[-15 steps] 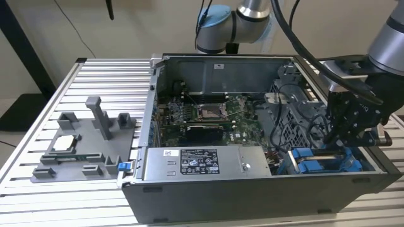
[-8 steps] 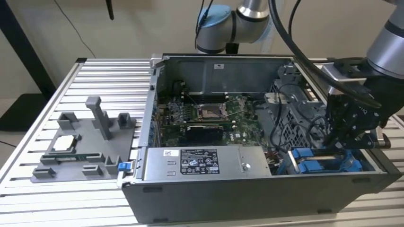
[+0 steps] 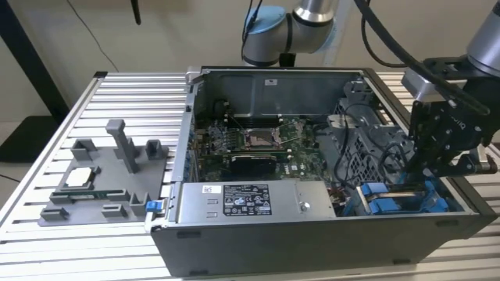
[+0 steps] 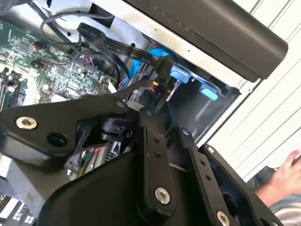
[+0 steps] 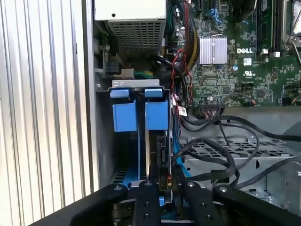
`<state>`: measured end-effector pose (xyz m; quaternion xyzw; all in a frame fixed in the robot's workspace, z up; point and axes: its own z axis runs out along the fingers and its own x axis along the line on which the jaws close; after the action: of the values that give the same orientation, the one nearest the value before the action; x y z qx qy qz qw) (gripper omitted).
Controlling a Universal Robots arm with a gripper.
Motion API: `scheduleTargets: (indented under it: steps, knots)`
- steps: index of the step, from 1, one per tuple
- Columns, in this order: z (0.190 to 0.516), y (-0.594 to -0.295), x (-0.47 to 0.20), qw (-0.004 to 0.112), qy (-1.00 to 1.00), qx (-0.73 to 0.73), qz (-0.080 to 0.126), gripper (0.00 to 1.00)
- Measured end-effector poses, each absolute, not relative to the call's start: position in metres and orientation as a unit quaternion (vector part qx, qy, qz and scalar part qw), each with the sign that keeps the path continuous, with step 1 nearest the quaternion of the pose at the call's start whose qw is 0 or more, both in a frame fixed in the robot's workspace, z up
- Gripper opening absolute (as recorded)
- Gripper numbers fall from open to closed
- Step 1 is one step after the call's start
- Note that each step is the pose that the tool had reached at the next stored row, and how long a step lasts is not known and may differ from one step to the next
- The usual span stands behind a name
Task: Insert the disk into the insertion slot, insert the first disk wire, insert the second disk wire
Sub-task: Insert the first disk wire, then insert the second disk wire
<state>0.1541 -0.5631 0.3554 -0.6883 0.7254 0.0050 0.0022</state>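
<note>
The disk (image 5: pixel 160 150) stands edge-on inside the insertion slot (image 5: pixel 102 85), held in its blue carrier (image 5: pixel 156 115). In the exterior view the disk (image 3: pixel 406 189) sits in the bay at the case's near corner on the exterior view's right. My gripper (image 5: pixel 165 184) hangs over the disk's connector end, open near a black plug (image 5: pixel 164 179) of a disk wire with red and yellow leads. In the second wrist view the gripper (image 4: pixel 149 109) hangs near that plug (image 4: pixel 155 92) beside the bay's mouth. A blue flat wire (image 4: pixel 141 63) with a black plug (image 4: pixel 163 65) lies just beyond.
The open case holds a green motherboard (image 3: pixel 258 140) and a grey labelled power-supply box (image 3: pixel 250 202). Loose black cables (image 5: pixel 221 155) cross a perforated cage beside the bay. A grey fixture (image 3: pixel 102 187) stands on the slatted table. A person's hand (image 4: pixel 288 174) rests outside the case.
</note>
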Motion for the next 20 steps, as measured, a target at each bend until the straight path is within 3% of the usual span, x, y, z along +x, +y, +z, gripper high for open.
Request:
scheduleTargets:
  steps: [4, 11, 20]
  knots:
    - [0.363, -0.563, 0.155, 0.008, 0.725, -0.689, 0.011, 1.0]
    - [0.363, -0.563, 0.171, 0.044, 0.721, -0.69, 0.049, 1.0]
    - [0.363, -0.571, 0.189, 0.037, 0.721, -0.689, 0.065, 1.0]
